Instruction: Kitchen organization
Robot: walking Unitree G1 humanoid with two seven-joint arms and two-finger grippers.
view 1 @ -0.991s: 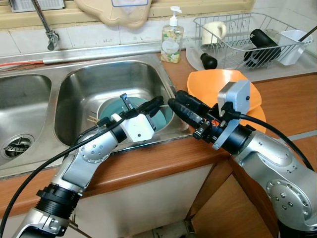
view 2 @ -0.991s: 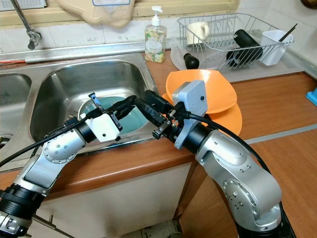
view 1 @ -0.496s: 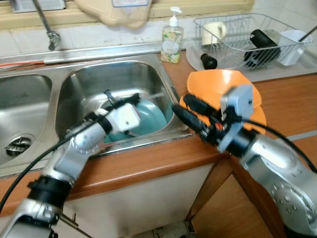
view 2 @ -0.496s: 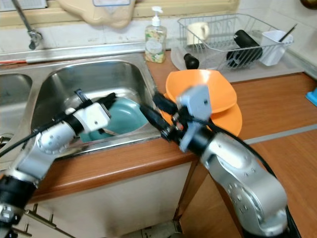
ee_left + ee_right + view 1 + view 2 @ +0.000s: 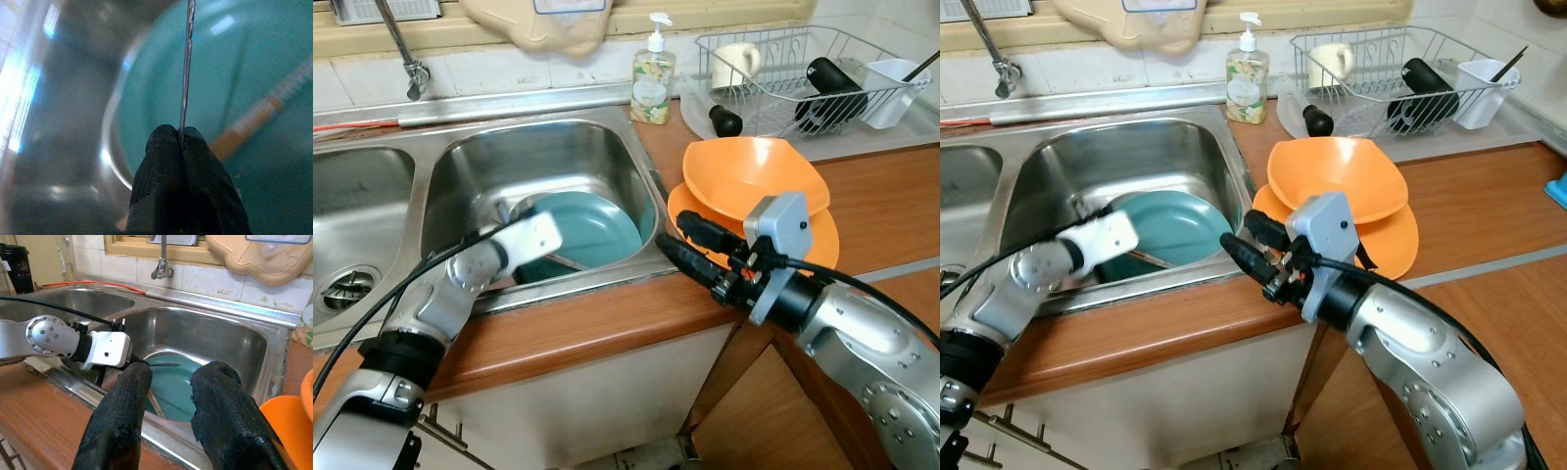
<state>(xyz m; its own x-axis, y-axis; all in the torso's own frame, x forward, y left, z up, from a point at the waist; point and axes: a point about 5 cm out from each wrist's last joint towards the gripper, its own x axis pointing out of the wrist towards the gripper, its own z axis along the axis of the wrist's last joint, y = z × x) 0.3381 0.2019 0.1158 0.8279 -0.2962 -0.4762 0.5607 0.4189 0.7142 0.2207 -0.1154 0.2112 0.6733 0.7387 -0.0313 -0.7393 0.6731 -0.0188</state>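
Left gripper (image 5: 181,142), down in the sink (image 5: 460,166), pinches a thin metal rod (image 5: 186,68) over the teal plate (image 5: 592,225); right gripper (image 5: 168,382) hovers spread at the counter (image 5: 607,323) edge.

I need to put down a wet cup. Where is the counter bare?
Bare wood lies right of the orange plates, below the dish rack. The strip before the sink is narrow, with the right gripper over it. The rack's corner is crowded.

Left gripper (image 5: 182,142) fingertips hidden in head views behind own wrist. Thin clamped utensil (image 5: 186,68) cut off by frame edge; type indeterminate. Sink wall (image 5: 63,98) blurred.
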